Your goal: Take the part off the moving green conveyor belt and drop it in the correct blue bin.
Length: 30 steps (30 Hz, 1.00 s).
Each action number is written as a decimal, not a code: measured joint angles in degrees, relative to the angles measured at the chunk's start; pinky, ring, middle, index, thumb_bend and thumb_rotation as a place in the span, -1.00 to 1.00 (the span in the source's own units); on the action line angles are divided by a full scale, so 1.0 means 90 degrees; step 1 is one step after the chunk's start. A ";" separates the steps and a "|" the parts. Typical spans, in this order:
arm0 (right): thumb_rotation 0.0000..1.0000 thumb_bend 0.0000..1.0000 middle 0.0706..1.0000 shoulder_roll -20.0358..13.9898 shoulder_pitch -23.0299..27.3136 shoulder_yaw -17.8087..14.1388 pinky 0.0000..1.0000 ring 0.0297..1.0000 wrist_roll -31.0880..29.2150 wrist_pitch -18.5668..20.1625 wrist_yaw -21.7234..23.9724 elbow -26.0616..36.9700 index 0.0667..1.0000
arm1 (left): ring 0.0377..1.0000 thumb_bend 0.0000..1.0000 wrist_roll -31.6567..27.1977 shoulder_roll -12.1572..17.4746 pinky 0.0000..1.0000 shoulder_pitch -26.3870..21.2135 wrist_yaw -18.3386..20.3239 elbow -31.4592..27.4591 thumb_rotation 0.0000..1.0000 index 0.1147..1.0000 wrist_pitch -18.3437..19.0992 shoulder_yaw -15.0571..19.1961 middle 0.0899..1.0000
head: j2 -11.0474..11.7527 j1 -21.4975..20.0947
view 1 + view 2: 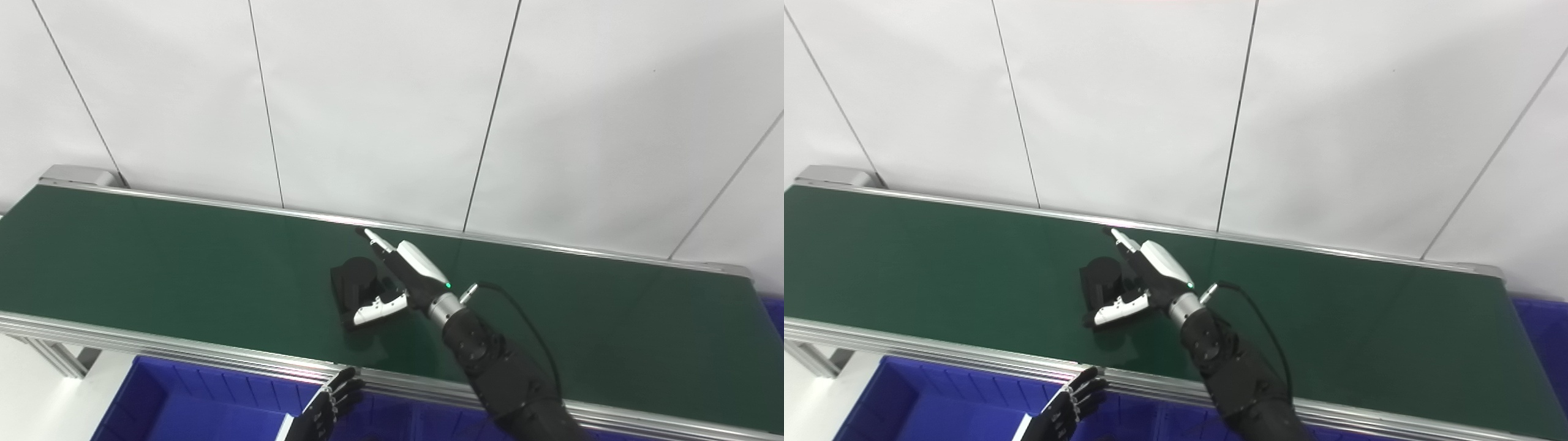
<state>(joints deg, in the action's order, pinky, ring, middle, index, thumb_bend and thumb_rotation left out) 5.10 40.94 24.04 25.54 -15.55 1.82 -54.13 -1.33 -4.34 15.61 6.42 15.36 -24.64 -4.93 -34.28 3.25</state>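
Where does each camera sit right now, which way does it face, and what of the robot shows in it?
Left eye view: on the head, looking down across the green conveyor belt to the white wall; right hand spread at the black part, left hand low over the blue bin.
Right eye view: beside it, same direction, scene shifted leftward; same arms rise from the bottom edge.
Shared: belt, part, both hands, bin.

Right hand (392, 278) spread around black part (355, 282) on green belt (153, 257)
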 measured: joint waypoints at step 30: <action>-1.00 0.01 -0.09 0.0365 -0.0753 -0.0912 -0.15 -0.17 -0.0375 -0.0302 -0.2451 0.0128 -0.47 | 0.64 0.05 -0.0010 -0.0005 0.75 0.0137 -0.0084 -0.0057 -1.00 0.74 0.0000 -0.0064 0.68 | -0.0205 -0.0136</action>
<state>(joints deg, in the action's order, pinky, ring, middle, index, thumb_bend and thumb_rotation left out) 8.38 34.16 15.84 22.16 -18.27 -20.24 -52.97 -1.42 -4.39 16.85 5.67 14.85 -24.64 -5.51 -36.12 2.02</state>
